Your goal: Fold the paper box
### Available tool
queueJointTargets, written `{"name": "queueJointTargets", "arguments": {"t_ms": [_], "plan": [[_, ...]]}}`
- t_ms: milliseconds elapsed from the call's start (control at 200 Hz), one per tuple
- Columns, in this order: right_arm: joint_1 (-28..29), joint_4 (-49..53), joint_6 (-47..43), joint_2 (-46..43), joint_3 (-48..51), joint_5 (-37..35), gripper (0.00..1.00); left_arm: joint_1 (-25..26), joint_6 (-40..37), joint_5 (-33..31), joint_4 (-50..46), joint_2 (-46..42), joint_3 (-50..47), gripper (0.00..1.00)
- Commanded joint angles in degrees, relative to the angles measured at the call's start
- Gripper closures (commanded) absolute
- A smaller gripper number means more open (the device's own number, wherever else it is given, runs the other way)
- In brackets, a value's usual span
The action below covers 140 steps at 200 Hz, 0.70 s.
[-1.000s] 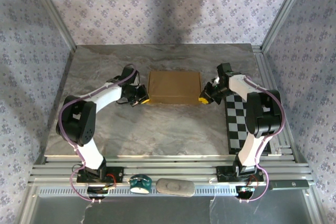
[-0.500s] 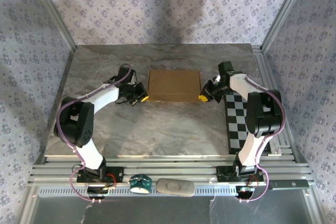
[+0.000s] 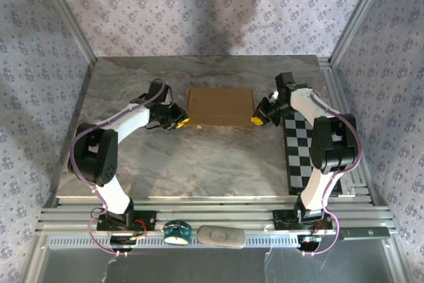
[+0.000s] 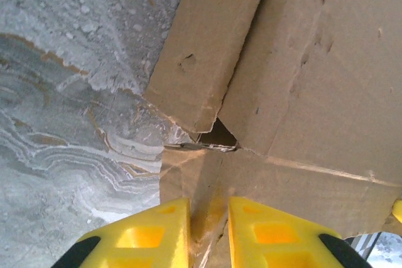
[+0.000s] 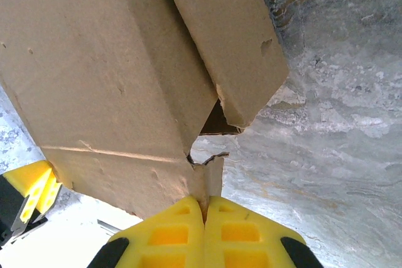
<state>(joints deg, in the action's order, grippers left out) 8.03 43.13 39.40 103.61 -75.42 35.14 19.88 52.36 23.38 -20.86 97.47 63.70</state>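
Top external shows the paper box on the bench, lying between my two sets of fingers. The right fingers are pinched tight on its corner flap, while the left fingers stand slightly parted astride theirs. I'd press both corners inward evenly and gently — the creases look frayed.

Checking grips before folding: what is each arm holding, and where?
Right gripper pinches the paper box by its near-right corner tab. Left gripper stands parted around the near-left corner, apparently holding nothing.
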Motion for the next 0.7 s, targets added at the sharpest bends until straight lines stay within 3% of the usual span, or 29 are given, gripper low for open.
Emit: {"name": "queueJointTargets", "arguments": {"t_ms": [0,695], "plan": [[0.44,2.79,-1.81,1.13,-1.84,-1.45,1.0,-0.15,-0.77,0.79,-1.46,-1.07,1.57,0.74],[2.32,8.74,-9.59,5.23,-6.53,-11.92,0.94,0.86,-4.72,-1.41,-3.29,3.34,2.74,0.77]]}}
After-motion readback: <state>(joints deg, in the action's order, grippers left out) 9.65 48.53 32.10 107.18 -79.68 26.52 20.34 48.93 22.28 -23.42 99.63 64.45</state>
